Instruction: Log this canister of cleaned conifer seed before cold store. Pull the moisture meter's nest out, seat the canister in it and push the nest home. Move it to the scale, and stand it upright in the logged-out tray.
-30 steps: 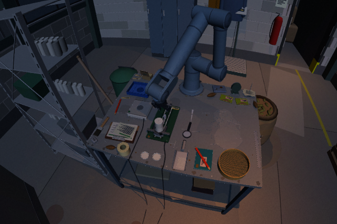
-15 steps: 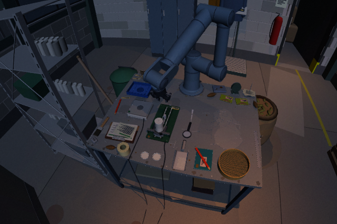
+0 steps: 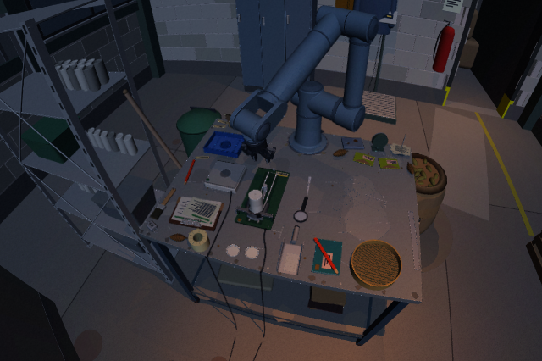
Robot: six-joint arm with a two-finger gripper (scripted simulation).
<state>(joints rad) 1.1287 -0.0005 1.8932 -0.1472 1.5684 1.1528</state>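
The blue logged-out tray [image 3: 223, 144] lies at the table's back left, just left of my gripper [image 3: 259, 154], which hangs low and open with nothing in it. In front of the gripper the green moisture meter [image 3: 262, 197] lies on the table with its nest pushed home. The white seed canister [image 3: 255, 201] stands upright in that nest. The grey scale [image 3: 225, 176] sits between the tray and the meter's left side.
Behind the table stand blue lockers [image 3: 273, 15], and my arm's base [image 3: 308, 138] stands on its back edge. A clipboard [image 3: 196, 212], tape roll [image 3: 198, 239], magnifier [image 3: 301, 212], scoop [image 3: 290, 256], notebook with pencil [image 3: 326, 256] and round sieve [image 3: 376, 264] fill the front. Metal shelving [image 3: 65, 129] flanks the left.
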